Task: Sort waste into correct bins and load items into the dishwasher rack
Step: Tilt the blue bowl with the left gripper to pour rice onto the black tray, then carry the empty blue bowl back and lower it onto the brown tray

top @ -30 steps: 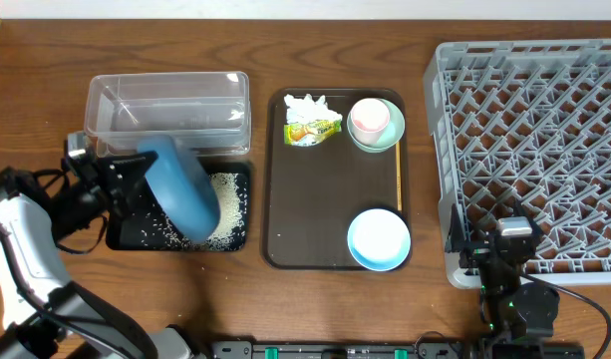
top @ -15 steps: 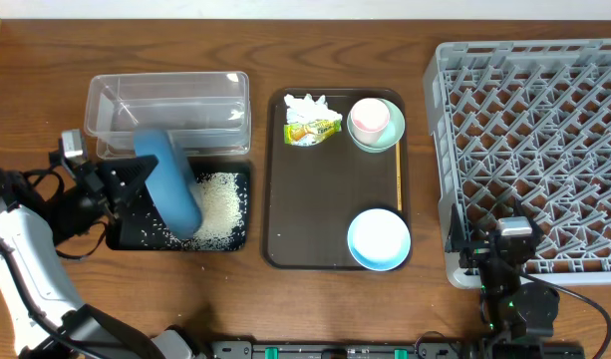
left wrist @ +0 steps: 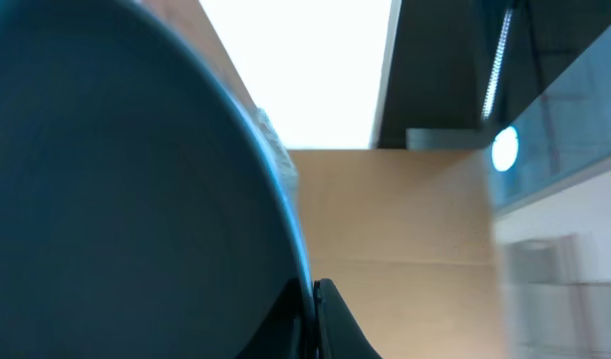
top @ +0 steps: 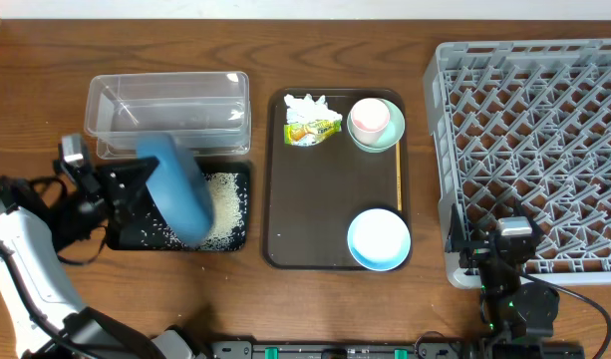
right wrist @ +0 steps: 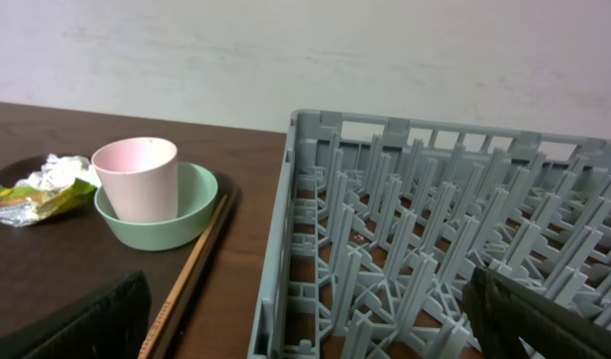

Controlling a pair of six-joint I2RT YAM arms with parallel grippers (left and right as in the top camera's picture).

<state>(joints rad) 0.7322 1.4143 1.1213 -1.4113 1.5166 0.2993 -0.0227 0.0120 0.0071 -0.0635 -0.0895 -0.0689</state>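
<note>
**Brown tabletop point(top: 315, 309): rice point(top: 223, 204) lies in the black tray point(top: 126, 237)**

Left gripper point(top: 129, 185) clamps the large dark blue bowl point(top: 175, 189) by its rim, tipped on edge over the tray. Right gripper point(right wrist: 305, 324) rests spread wide by the dishwasher rack point(top: 529, 130). Next, likely: level the bowl and carry it to the rack.

The overhead camera looks straight down from well above the whole counter point(top: 315, 309). The left wrist camera sits hard against the dark blue bowl point(left wrist: 116, 199) and tilts up toward the ceiling and wall. The right wrist camera sits low by the rack point(right wrist: 425, 249), facing level toward the far wall. With the overhead view it shares the rack, the pink cup point(right wrist: 136, 178) and the green bowl point(right wrist: 190, 214).
</note>
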